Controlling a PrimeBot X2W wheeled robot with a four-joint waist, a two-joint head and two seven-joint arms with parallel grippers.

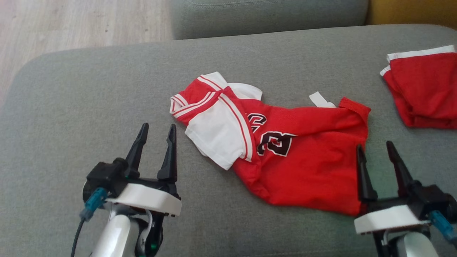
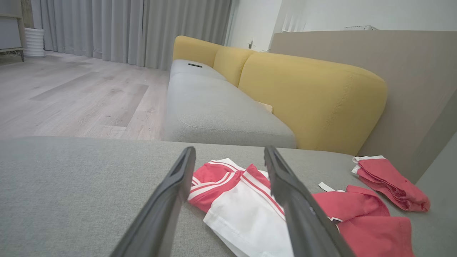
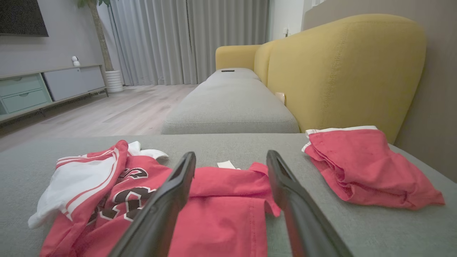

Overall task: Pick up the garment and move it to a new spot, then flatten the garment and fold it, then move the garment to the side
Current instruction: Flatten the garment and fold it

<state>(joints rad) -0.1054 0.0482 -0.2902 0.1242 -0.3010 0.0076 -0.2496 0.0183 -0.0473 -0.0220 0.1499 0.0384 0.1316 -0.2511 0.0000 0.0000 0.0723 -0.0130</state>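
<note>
Red jersey point(image 1: 285, 157): laid crosswise between spread, empty left fingers point(image 1: 170, 153) and right fingers point(image 1: 365, 178), hem nearest the latter.

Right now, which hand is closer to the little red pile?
Right. The right hand sits just in front of the red pile; the left hand is far to its left, past the jersey.
</note>
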